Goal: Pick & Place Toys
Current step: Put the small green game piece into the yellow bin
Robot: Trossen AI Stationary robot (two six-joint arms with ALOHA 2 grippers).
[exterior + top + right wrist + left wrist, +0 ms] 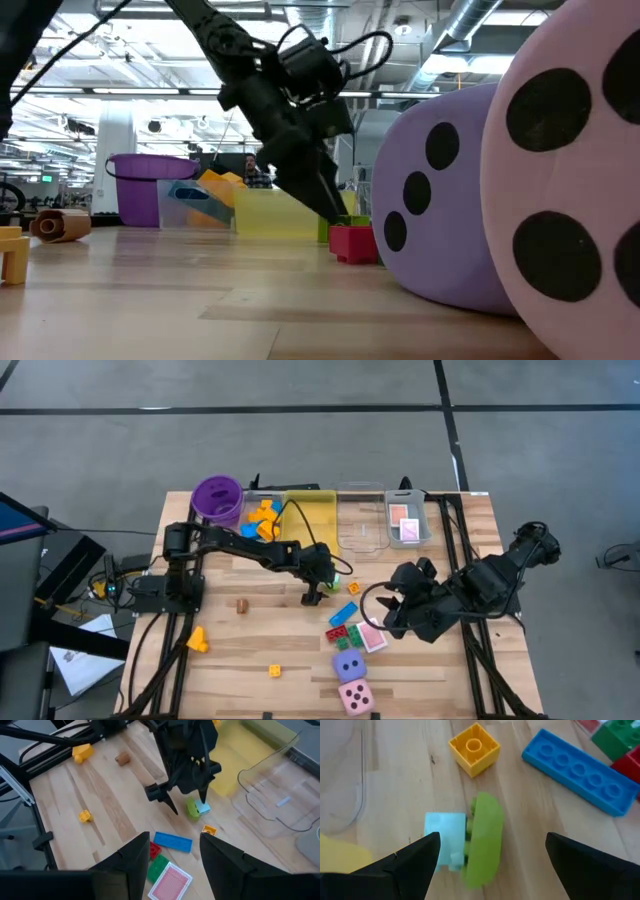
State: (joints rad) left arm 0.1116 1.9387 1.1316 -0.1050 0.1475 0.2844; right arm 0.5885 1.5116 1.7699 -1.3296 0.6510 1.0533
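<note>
My left gripper (487, 852) hangs wide open, empty, straddling the green-and-pale-blue toy (470, 839) lying on its side mid-table, its long axis crossing between my fingers, near the yellow tray (312, 518)

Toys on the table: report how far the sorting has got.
Done: orange and blue plastic bricks fill one clear tray, pink-backed cards another. In hand: open left hand straddles a green-and-light-blue piece. Left: long blue brick, purple and pink soft dice.

Left pincer (487, 857) splayed, pointing down; right pincer (170, 851) narrowed, raised
</note>
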